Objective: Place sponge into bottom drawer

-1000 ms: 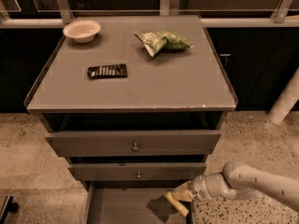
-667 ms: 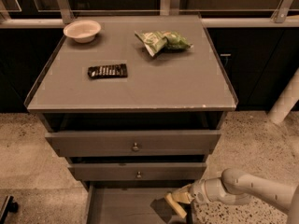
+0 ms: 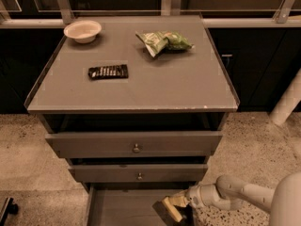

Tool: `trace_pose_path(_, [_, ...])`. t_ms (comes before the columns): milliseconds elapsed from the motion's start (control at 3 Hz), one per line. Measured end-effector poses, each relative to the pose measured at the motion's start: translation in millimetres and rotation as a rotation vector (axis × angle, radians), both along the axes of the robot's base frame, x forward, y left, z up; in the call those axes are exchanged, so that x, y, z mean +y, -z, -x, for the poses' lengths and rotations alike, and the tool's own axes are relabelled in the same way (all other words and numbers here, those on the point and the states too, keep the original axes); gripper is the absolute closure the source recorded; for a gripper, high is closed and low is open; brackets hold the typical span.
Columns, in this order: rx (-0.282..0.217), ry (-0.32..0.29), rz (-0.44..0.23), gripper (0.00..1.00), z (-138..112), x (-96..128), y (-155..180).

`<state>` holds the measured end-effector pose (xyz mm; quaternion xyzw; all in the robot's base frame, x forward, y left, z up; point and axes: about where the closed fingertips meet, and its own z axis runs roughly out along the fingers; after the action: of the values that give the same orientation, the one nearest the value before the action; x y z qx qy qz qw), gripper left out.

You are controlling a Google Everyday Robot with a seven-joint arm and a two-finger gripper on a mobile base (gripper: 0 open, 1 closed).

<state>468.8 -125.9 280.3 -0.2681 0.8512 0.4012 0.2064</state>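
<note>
The sponge (image 3: 172,209), pale yellow all over, is held tilted at the right side of the open bottom drawer (image 3: 122,208), just above its flat grey floor. My gripper (image 3: 178,202) reaches in from the lower right and is shut on the sponge. The arm (image 3: 235,194) runs off to the right edge. The drawer's front part is cut off by the bottom of the view.
Two grey drawer fronts with round knobs (image 3: 136,149) (image 3: 139,176) stand partly pulled out above the bottom drawer. On the cabinet top (image 3: 141,84) lie a pale bowl (image 3: 83,30), a black ribbed bar (image 3: 108,71) and a green-and-white snack bag (image 3: 164,41). Speckled floor lies all around.
The gripper with the sponge has moved slightly left and lower into the bottom drawer. The arm has drawn in along with it.
</note>
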Motion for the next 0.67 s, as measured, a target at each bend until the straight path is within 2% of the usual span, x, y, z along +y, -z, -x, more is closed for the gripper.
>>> trace_pose_path(667, [0.068, 0.008, 0.016, 1.0, -0.2, 8.9, 40.5])
